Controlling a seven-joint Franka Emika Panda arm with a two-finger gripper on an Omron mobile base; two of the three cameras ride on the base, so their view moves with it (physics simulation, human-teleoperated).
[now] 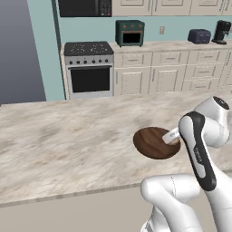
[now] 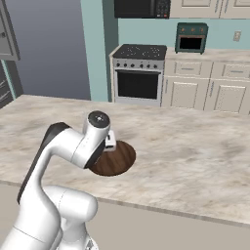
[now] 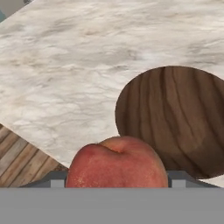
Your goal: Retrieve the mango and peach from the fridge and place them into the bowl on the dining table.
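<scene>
My gripper [image 3: 116, 179] is shut on the peach [image 3: 117, 164], a pinkish-red round fruit that sits between the two finger tips. It hovers over the near rim of the dark brown bowl [image 3: 175, 118], which looks empty in the hand view. The bowl [image 1: 152, 142] rests on the pale marbled dining table [image 1: 68, 145], with the hand [image 1: 171, 136] just above its right side. In the right base view the hand [image 2: 110, 139] overlaps the bowl [image 2: 119, 158]. The mango is out of view. A grey sliver [image 2: 4, 58] at the left edge may be the fridge; I cannot tell.
Behind the table stand a stove [image 1: 89, 68], white cabinets [image 1: 172, 72] and a green toaster oven [image 1: 130, 32]. The table's near edge [image 1: 68, 195] runs in front of the robot's base. Wooden floor [image 3: 22, 162] shows beyond the table's edge.
</scene>
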